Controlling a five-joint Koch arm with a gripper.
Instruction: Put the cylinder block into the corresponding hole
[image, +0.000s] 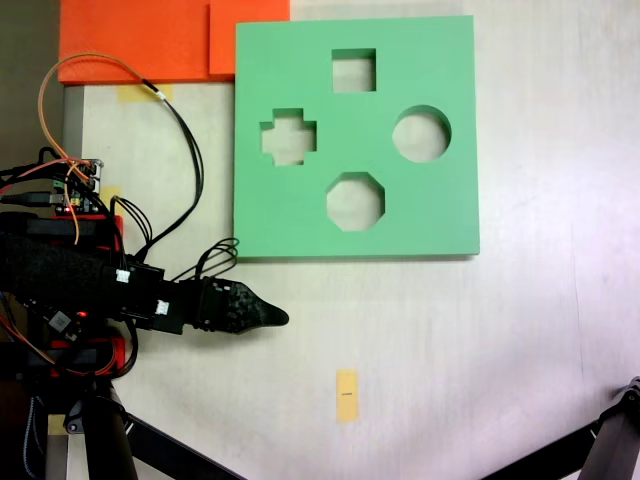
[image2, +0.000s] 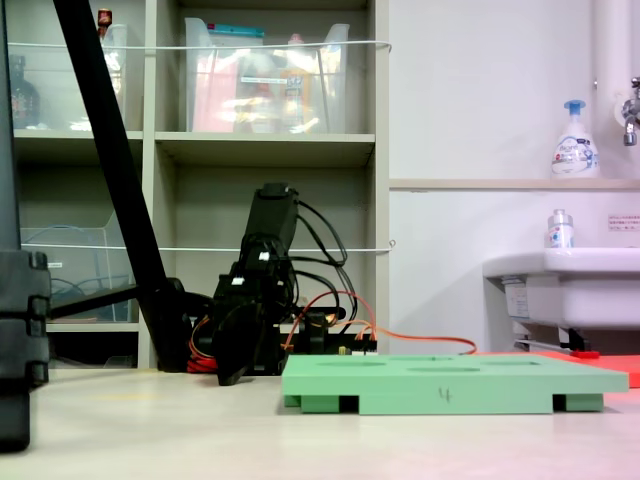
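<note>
The cylinder block is out of view. The square green foam board (image: 420, 220) lies flat on the pale table, with a square, a cross, an octagon and a round cut-out. The corresponding hole (image: 421, 134) is the round one, near the board's right edge in a fixed view, and nothing sits in it. My gripper (image: 275, 317) rests low by the table, below the board's lower left corner, well apart from it. Its jaws are part open with nothing between them. From table level the board (image2: 450, 385) lies in front of the folded arm (image2: 255, 300).
Orange foam sheets (image: 150, 40) lie at the top left, touching the board's corner. A yellow tape mark (image: 346, 395) sits on the table below the board. Loose cables (image: 180, 150) loop beside the arm base. Black stand legs (image: 610, 440) cross the lower corners.
</note>
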